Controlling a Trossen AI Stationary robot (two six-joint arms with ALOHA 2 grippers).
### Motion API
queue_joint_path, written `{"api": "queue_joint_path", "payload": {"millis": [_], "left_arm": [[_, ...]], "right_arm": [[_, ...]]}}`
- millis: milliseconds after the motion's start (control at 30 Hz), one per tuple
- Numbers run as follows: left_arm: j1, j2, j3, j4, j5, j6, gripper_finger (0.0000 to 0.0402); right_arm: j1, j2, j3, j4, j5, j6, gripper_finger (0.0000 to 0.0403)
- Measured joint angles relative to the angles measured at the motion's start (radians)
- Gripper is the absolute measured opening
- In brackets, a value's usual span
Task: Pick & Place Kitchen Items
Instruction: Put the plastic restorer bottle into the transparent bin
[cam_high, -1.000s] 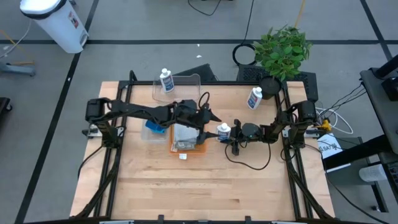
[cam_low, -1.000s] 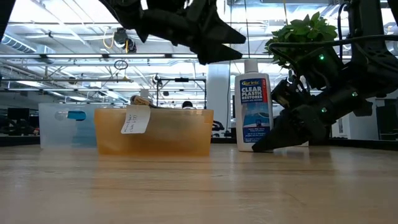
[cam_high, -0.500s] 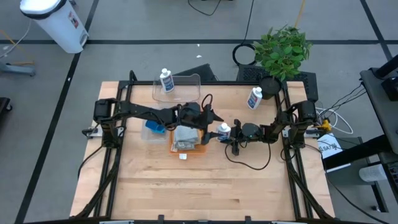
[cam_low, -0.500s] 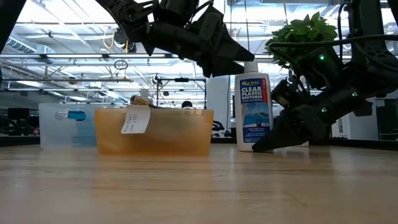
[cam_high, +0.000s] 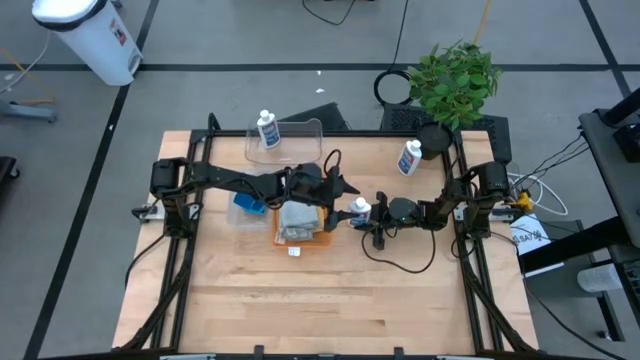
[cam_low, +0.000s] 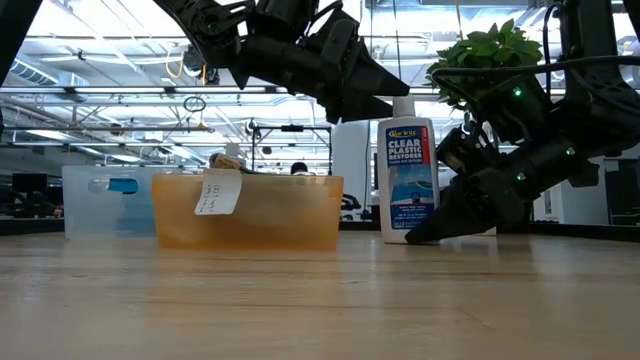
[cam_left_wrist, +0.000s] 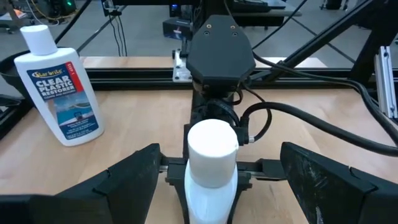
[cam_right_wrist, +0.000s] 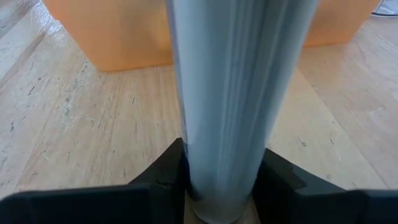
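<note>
Bottle (cam_high: 359, 212) upright beside orange tray (cam_high: 299, 240), right end effector (cam_high: 372, 220) clamped on it, left end effector (cam_high: 343, 187) apart above.

The table (cam_high: 300, 300) is pale wood with visible grain, matt and lightly scuffed. On it the orange bin (cam_low: 250, 212) is translucent plastic bearing a paper tag (cam_low: 220, 192). Beside the bin, the white bottle (cam_low: 407, 180) is smooth, glossy plastic with a printed label. Both grippers, left (cam_left_wrist: 214, 177) and right (cam_right_wrist: 217, 183), look matt black plastic
</note>
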Motion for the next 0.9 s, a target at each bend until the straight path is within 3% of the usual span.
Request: {"api": "queue_joint_path", "payload": {"millis": [900], "left_arm": [[0.016, 0.066, 0.042, -0.015, 0.029, -0.042, 0.0337]], "right_arm": [[0.000, 0.000, 0.007, -0.012, 0.001, 0.000, 0.0113]]}}
